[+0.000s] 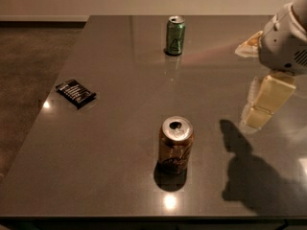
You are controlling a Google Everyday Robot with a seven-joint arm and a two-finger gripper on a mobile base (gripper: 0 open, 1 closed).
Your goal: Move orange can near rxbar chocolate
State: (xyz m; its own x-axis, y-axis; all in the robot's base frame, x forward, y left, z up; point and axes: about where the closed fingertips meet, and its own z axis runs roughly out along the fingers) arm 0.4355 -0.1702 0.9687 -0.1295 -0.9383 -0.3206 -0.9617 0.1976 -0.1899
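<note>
The orange can stands upright on the dark grey table, near the front middle, with its silver pull-tab top facing up. The rxbar chocolate, a flat black wrapper with white text, lies near the table's left edge, well apart from the can. My gripper hangs above the table at the right, to the right of the orange can and clear of it, holding nothing. Its shadow falls on the table at the front right.
A green can stands upright at the back middle of the table. Carpeted floor lies beyond the table's left edge.
</note>
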